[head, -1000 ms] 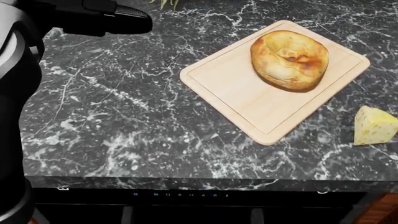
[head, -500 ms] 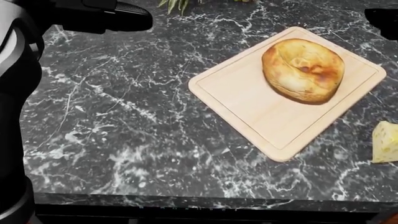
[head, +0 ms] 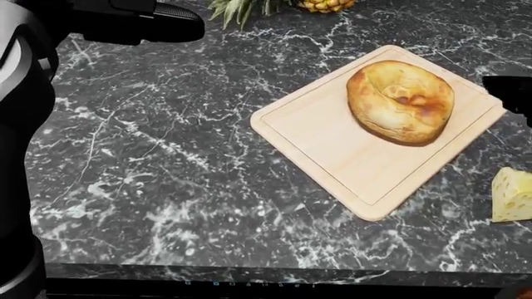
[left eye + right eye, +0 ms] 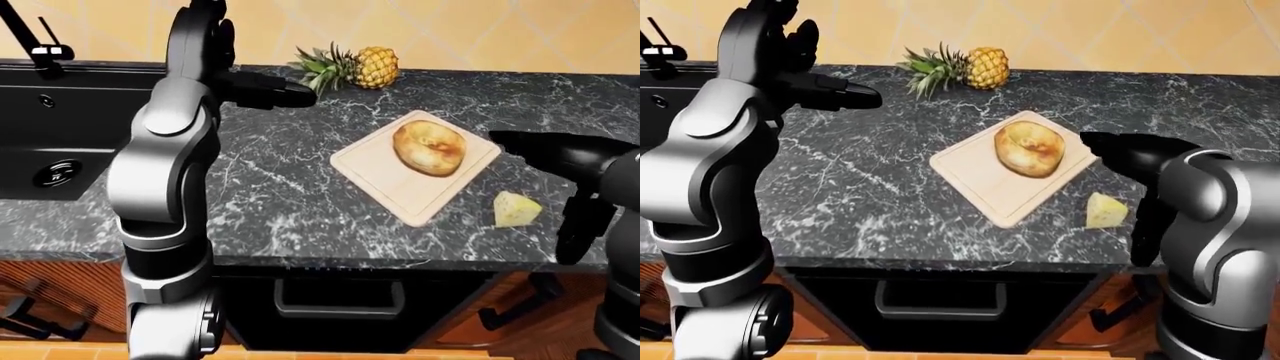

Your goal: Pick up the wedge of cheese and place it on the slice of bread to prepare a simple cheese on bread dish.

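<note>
Yellow cheese wedge (image 4: 516, 209) sits on the marble counter (image 4: 280, 202), just right of the cutting board (image 3: 332, 143) w/ bread (image 3: 400, 101) on it. Right hand (image 4: 1118, 152) hovers above, near the board's right edge, apart from cheese; grip state can't tell. Left hand (image 4: 270, 93) raised well apart, can't tell either.

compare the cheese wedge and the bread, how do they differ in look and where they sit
The bread is round, golden-brown with a dimpled middle; the cheese wedge is pale yellow, angular and holed. The bread looks clearly larger than the cheese wedge. The bread lies on the wooden cutting board, while the cheese wedge sits on the bare black marble counter, off the board's lower right edge. Neither is touched by a hand.
</note>
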Tool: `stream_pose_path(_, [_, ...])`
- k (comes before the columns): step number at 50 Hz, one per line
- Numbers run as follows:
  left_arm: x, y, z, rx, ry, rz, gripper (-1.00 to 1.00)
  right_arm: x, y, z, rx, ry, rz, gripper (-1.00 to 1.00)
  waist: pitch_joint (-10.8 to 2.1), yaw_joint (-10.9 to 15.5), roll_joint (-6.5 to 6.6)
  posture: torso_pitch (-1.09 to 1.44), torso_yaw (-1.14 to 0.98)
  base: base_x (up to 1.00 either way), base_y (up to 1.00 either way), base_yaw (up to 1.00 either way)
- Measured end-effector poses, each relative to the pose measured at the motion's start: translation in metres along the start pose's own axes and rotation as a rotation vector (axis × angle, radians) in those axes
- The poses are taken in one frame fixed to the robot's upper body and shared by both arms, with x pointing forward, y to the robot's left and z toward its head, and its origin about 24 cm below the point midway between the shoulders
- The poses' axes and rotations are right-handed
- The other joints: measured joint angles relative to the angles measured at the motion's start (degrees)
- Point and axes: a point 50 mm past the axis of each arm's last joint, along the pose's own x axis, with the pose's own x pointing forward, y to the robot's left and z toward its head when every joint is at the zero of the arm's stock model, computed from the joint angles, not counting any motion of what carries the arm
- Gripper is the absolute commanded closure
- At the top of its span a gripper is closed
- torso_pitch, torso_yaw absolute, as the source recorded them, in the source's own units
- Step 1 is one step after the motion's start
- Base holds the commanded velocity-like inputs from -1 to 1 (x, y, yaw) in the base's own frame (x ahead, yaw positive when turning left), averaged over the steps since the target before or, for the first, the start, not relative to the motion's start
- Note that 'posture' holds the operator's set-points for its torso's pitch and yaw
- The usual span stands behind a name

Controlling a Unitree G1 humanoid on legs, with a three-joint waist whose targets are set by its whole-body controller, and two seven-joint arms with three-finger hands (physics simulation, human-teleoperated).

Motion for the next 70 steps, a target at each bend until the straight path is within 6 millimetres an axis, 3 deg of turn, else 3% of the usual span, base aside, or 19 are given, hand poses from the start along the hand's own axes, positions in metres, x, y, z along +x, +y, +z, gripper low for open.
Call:
stream_pose_path(20, [-0.002,0.0,0.001,-0.001,-0.004,0.0,-1.0,0.012,0.022,-0.006,0.032,0.032,0.07,-1.0,-0.32,0.1,0.21,0.0,0.0,0.0,0.0,0.0])
stream_pose_path(39, [-0.002,0.0,0.002,-0.002,-0.007,0.001,-1.0,0.016,0.013,-0.001,0.033,0.03,0.046,-1.0,-0.58,0.1,0.19,0.0,0.0,0.0,0.0,0.0])
stream_pose_path(40, [-0.002,0.001,0.002,-0.002,-0.007,0.001,-1.0,0.016,0.013,-0.002,0.034,0.031,0.047,-0.73,-0.56,0.1,0.2,0.0,0.0,0.0,0.0,0.0])
stream_pose_path(41, [-0.002,0.001,0.002,-0.002,-0.006,0.001,-1.0,0.016,0.013,-0.002,0.034,0.031,0.048,-0.65,-0.54,0.1,0.21,0.0,0.0,0.0,0.0,0.0])
stream_pose_path(46, [-0.002,0.0,0.001,-0.003,-0.003,-0.001,-1.0,0.016,0.015,-0.002,0.037,0.034,0.05,-0.55,-0.56,0.1,0.21,0.0,0.0,0.0,0.0,0.0])
stream_pose_path(47, [-0.002,0.0,0.001,-0.003,-0.002,-0.001,-1.0,0.016,0.015,-0.002,0.037,0.033,0.051,-0.41,-0.57,0.1,0.21,0.0,0.0,0.0,0.0,0.0])
stream_pose_path(52, [-0.003,0.0,0.0,-0.006,-0.002,-0.002,-1.0,0.017,0.017,-0.002,0.039,0.035,0.06,-0.34,-0.6,0.0,0.27,0.0,0.0,0.0,0.0,0.0])
stream_pose_path(53, [-0.003,0.0,-0.001,-0.006,-0.001,-0.002,-1.0,0.018,0.018,-0.002,0.039,0.035,0.061,-0.04,-0.59,0.0,0.28,0.0,0.0,0.0,0.0,0.0])
stream_pose_path(56, [-0.003,0.0,-0.001,-0.006,0.003,-0.003,-1.0,0.017,0.018,-0.002,0.038,0.036,0.06,0.05,-0.54,0.0,0.29,0.0,0.0,0.0,0.0,0.0])
stream_pose_path(64, [-0.004,0.0,0.001,-0.007,-0.004,-0.002,-1.0,0.017,0.018,-0.002,0.04,0.036,0.06,0.85,-0.52,0.0,0.28,0.0,0.0,0.0,0.0,0.0])
stream_pose_path(67, [-0.005,-0.001,0.002,-0.007,-0.007,-0.004,-1.0,0.017,0.018,-0.002,0.039,0.037,0.061,1.0,-0.5,-0.1,0.3,0.0,0.0,0.0,0.0,0.0])
stream_pose_path(70, [-0.005,-0.001,0.003,-0.008,-0.008,-0.005,-1.0,0.017,0.018,-0.002,0.039,0.038,0.063,1.0,-0.44,-0.1,0.32,0.0,0.0,0.0,0.0,0.0])
